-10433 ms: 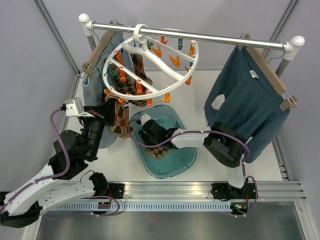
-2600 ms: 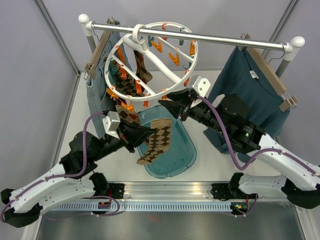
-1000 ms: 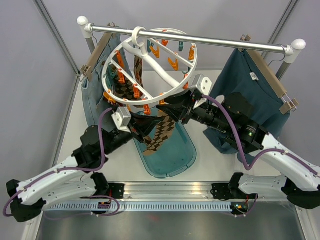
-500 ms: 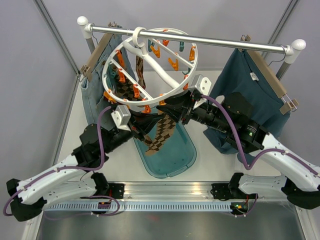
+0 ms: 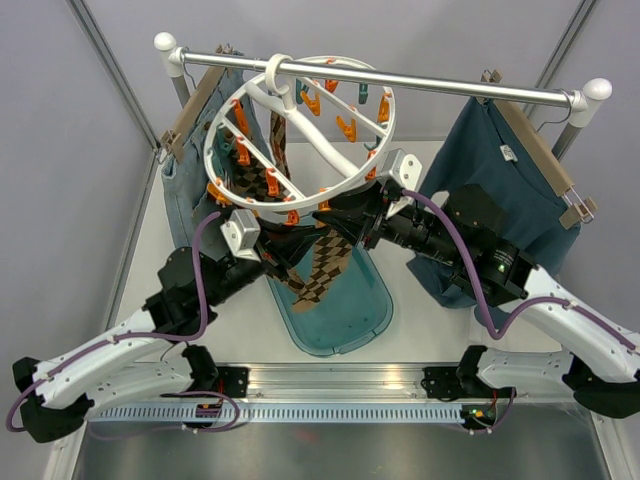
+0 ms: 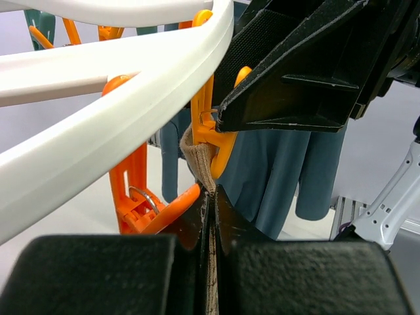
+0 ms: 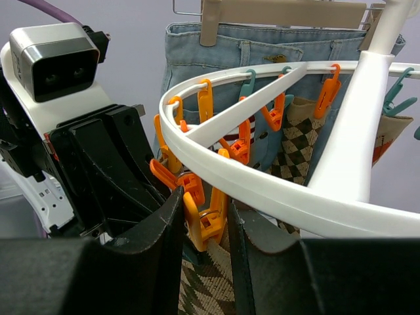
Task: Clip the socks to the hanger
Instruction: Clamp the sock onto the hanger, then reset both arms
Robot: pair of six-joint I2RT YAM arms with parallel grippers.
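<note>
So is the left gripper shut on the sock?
Shut on the sock. In the left wrist view the left gripper pinches the sock's edge between closed fingers, just below an orange clip.

The right fingers [image 7: 141, 259] have moved from the tub [image 5: 350, 322] up to the hanger [image 7: 262, 189] rim and now close on an orange clothespin [image 7: 205, 222]. The left fingers [image 6: 125, 275] have moved the sock [image 5: 322, 262] across until its cuff meets that clothespin.
</note>
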